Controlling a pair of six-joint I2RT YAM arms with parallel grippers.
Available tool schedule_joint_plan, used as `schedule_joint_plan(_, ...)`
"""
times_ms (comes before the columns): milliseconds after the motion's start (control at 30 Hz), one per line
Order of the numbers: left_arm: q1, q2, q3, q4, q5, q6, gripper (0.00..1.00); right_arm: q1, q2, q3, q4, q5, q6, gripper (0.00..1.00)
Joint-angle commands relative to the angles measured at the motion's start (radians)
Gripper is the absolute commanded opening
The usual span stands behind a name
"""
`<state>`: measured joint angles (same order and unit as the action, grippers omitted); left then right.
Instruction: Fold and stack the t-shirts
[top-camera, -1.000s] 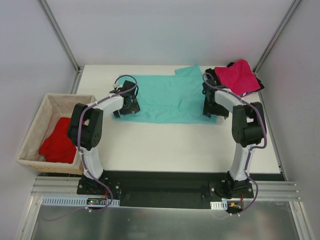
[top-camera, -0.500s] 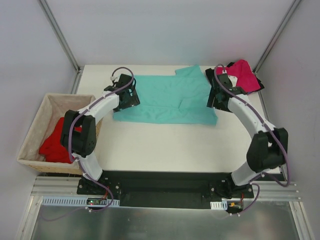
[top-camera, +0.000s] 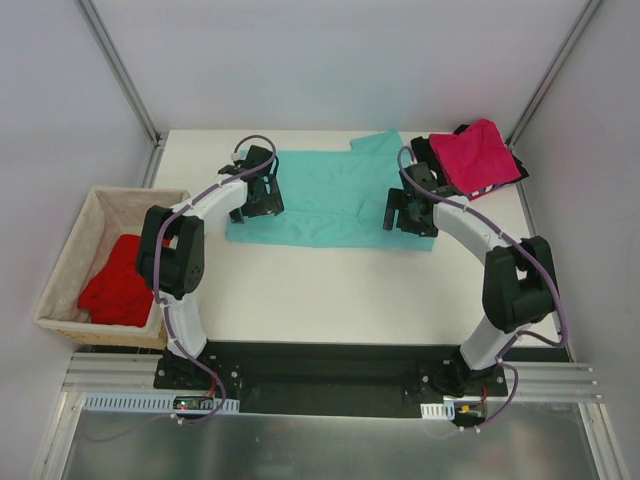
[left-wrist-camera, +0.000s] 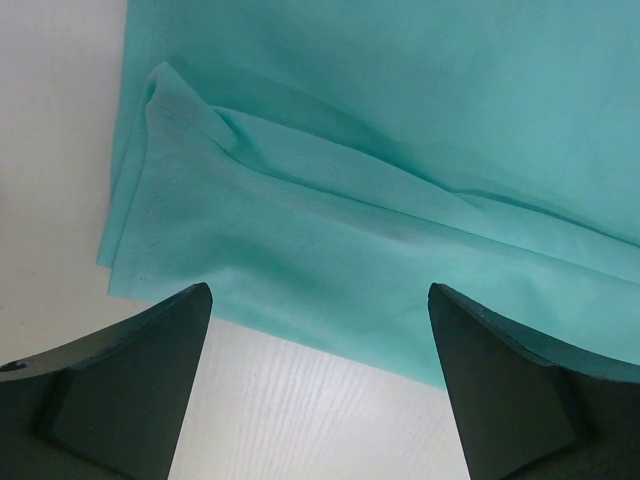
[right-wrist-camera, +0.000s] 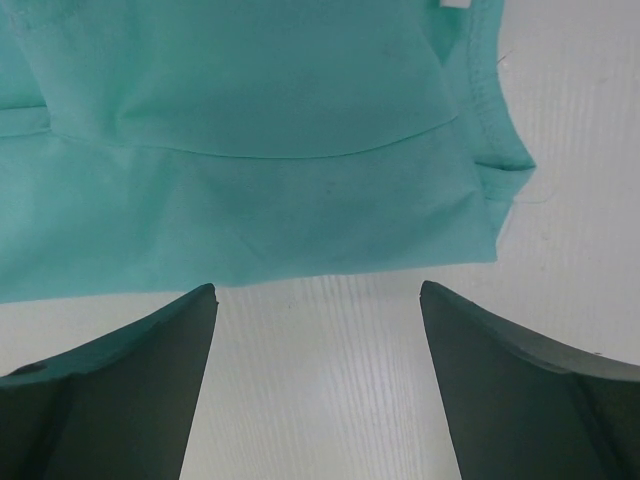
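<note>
Hovering over the left end of the teal shirt (top-camera: 330, 205), the left gripper (top-camera: 262, 195) is keeping its fingers spread wide and grasping nothing. The left wrist view is showing both fingertips above the shirt's near edge, where the cloth is lying doubled over with a soft ridge running across it and bare table (top-camera: 350, 290) showing beneath. The right gripper (top-camera: 405, 212) is hanging over the shirt's right end, its fingers likewise released and empty; in its wrist view the tips are sitting over bare table just near of the hem, beside the shirt's near right corner. The teal shirt is lying spread flat across the far middle of the table, between the two grippers. The pink shirt (top-camera: 478, 155) is resting folded on the black shirt (top-camera: 425, 150) at the far right corner. The red shirt (top-camera: 115, 285) is lying crumpled in the basket (top-camera: 70, 250), which is standing off the table's left side.
</note>
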<state>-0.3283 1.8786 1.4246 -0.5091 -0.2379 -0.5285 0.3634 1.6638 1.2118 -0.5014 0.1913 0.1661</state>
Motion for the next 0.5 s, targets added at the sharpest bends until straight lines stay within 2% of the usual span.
schedule_joint_plan(0,-0.011,0.034,0.025,-0.043,-0.006,0.022,0.90,0.000,0.042,0.020,0.067,-0.061,-0.008,0.87)
schedule_joint_plan(467,0.005,0.145,0.080,-0.045,-0.014,0.018,0.90,-0.001,0.183,0.083,0.083,-0.067,-0.028,0.87)
